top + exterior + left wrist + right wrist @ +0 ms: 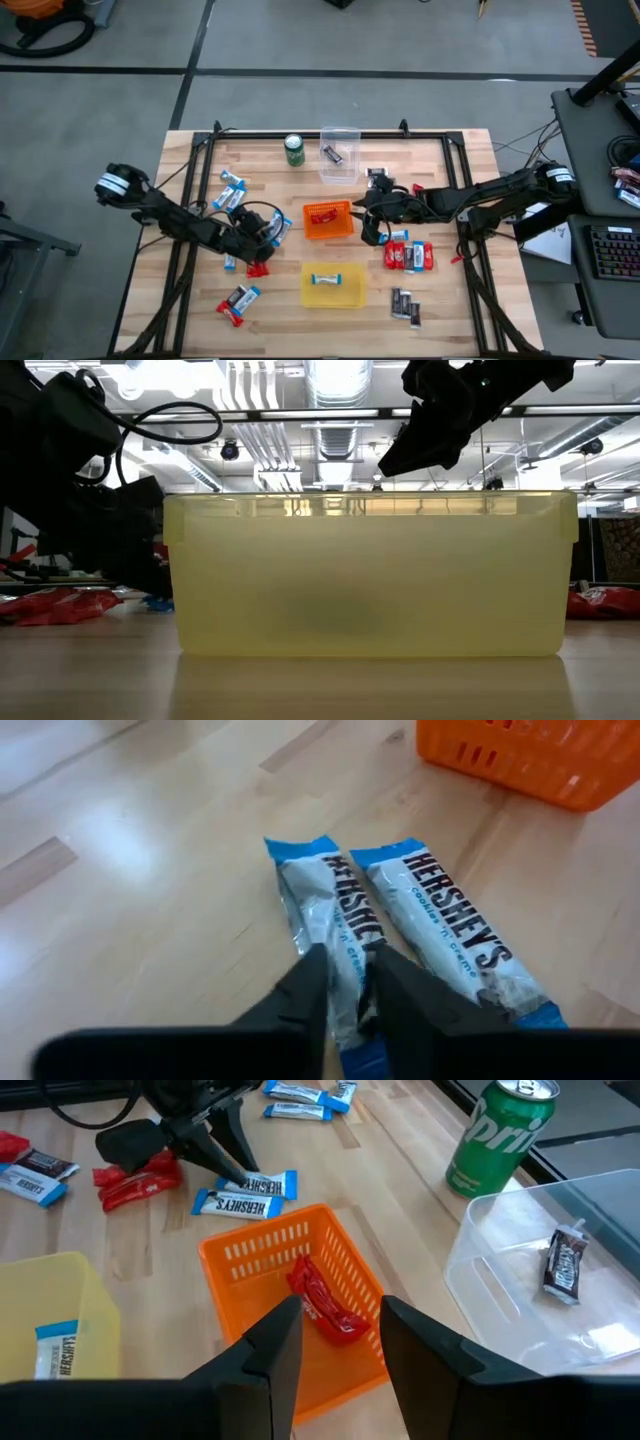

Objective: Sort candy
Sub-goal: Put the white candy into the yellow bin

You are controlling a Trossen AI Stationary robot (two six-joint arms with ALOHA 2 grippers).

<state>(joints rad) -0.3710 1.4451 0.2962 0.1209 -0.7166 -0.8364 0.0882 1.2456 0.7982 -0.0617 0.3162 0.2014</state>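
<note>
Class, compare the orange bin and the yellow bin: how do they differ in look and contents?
The orange bin has slotted, basket-like walls; the yellow bin has smooth, solid, see-through walls. The orange bin holds a red-wrapped candy; the yellow bin holds a blue-and-white bar. Both are small, open-topped rectangular bins on the wooden table, each holding one candy.

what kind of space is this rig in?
Most likely a robotics lab or workshop in an industrial-style hall. The low view shows exposed ceiling ducts and strip lights. The high view shows a bare concrete floor and a side desk with a keyboard beside the wooden table.
</note>
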